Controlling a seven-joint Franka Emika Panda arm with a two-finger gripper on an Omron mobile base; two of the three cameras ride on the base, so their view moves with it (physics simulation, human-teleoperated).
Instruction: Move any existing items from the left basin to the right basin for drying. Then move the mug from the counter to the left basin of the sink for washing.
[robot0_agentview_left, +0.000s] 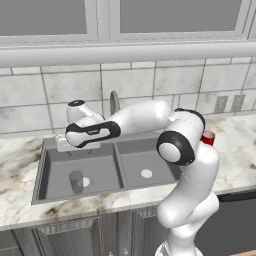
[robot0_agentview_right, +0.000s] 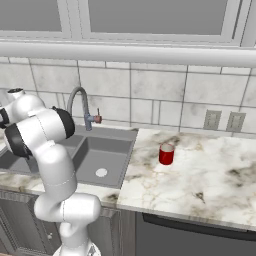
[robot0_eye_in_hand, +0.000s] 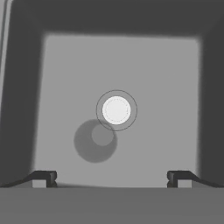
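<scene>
A small dark-grey cup (robot0_agentview_left: 76, 181) stands upright on the floor of the wider left basin (robot0_agentview_left: 55, 175), just left of its pale drain. In the hand view I look straight down on that cup (robot0_eye_in_hand: 95, 141) beside the drain (robot0_eye_in_hand: 116, 110). My gripper (robot0_eye_in_hand: 112, 178) is open with nothing between its fingertips (robot0_eye_in_hand: 46, 177). In the left base view the gripper (robot0_agentview_left: 77, 149) hovers above the back of the left basin, well above the cup. The red mug (robot0_agentview_right: 166, 154) stands on the marble counter (robot0_agentview_right: 200, 175) right of the sink, and my elbow half hides the mug (robot0_agentview_left: 208, 138). The narrower right basin (robot0_agentview_right: 112, 150) holds nothing.
The arched grey faucet (robot0_agentview_right: 77, 102) with its red handle rises behind the sink's divider, close behind my forearm. A tiled wall with windows above it stands behind the counter. Two wall outlets (robot0_agentview_right: 222, 121) sit at the back right.
</scene>
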